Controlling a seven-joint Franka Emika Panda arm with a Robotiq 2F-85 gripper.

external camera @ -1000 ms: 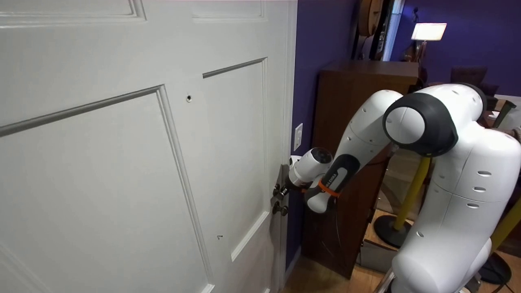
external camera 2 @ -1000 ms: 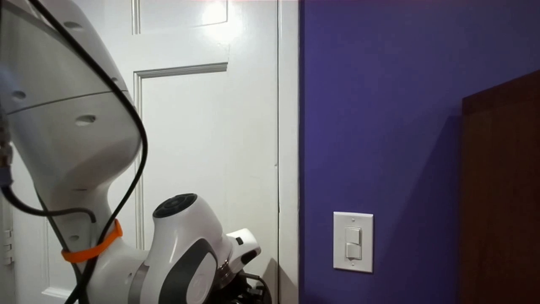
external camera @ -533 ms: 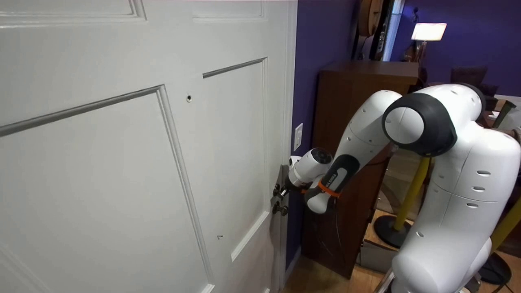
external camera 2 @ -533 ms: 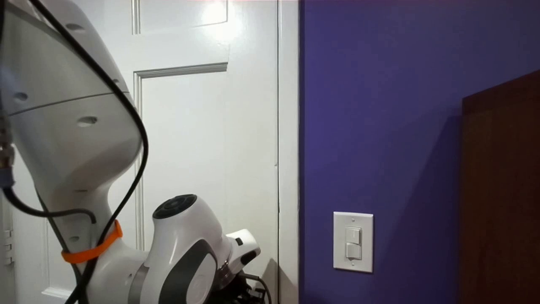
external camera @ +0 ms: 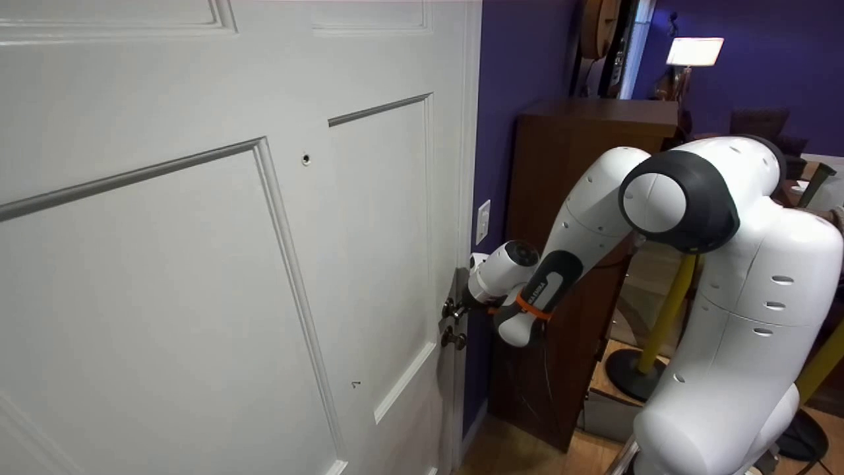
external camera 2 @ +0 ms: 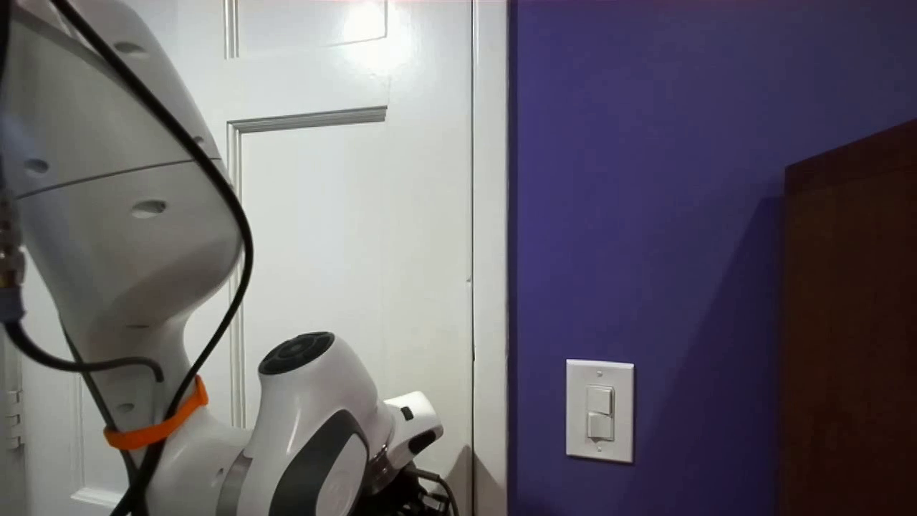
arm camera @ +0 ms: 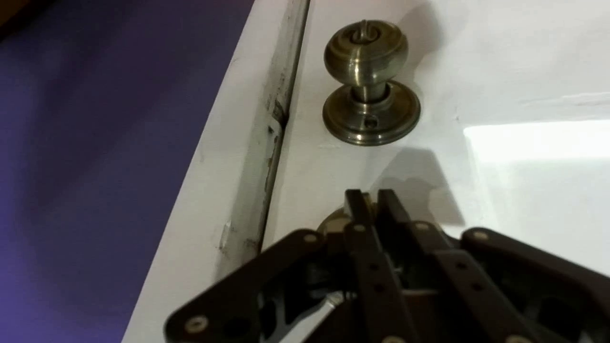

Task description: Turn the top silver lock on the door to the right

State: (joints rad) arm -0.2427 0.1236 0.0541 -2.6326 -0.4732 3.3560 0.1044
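The white panelled door (external camera: 198, 297) fills much of an exterior view, with the top lock (external camera: 448, 308) near its edge above a round knob (external camera: 453, 338). In the wrist view the picture stands upside down, so this lower knob (arm camera: 367, 57) appears higher in the frame. My gripper (arm camera: 371, 196) is at the top lock; its two dark fingertips are close together, with a narrow brassy piece between them. Behind the fingers shows part of the lock's round brassy body (arm camera: 336, 224); the rest is hidden by the gripper. The other exterior view's lower edge cuts off the gripper and lock.
Beside the door are its white frame (external camera 2: 490, 215) and a purple wall (external camera 2: 645, 179) with a light switch (external camera 2: 599, 411). A dark brown cabinet (external camera: 560, 369) stands close behind the wrist. Yellow posts (external camera: 667, 316) on black bases stand near the arm.
The fingers at the top lock have come together on it. In the exterior views the wrist has sunk very slightly; the door and knob look unmoved.
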